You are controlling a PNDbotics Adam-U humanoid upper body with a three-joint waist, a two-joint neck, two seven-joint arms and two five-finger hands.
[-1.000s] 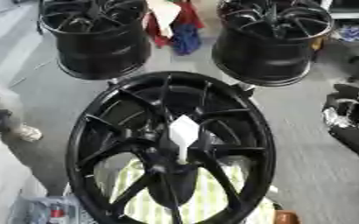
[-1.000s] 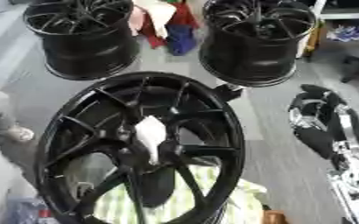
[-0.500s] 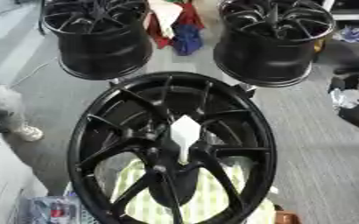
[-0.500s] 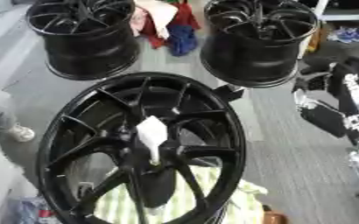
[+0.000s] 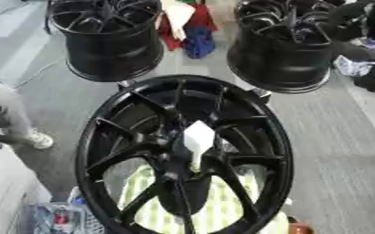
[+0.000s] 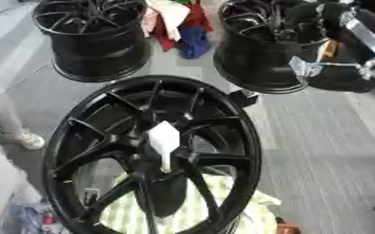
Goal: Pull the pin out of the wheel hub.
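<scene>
A large black spoked wheel [image 5: 135, 137] stands tilted in the middle of both views. A white pin [image 5: 199, 137] sticks out of its hub, pointing towards me. My right arm [image 6: 365, 37], black with silver joints, comes in from the upper right corner. It lies over the back right wheel and well away from the pin. Its hand [image 6: 304, 22] is a dark blur against that wheel. Nothing touches the pin. Part of my left hand shows at the left edge of the left eye view.
Two more black wheels stand on the grey floor behind, one back left [image 5: 110, 41] and one back right [image 5: 283, 50], with coloured cloths [image 5: 187, 27] between them. A green-striped cloth [image 5: 215, 205] lies under the big wheel. A person's leg and shoe [image 5: 37, 139] stand at the left.
My right arm has risen from the right edge to the upper right corner, over the back right wheel. The pin and the big wheel have not moved.
</scene>
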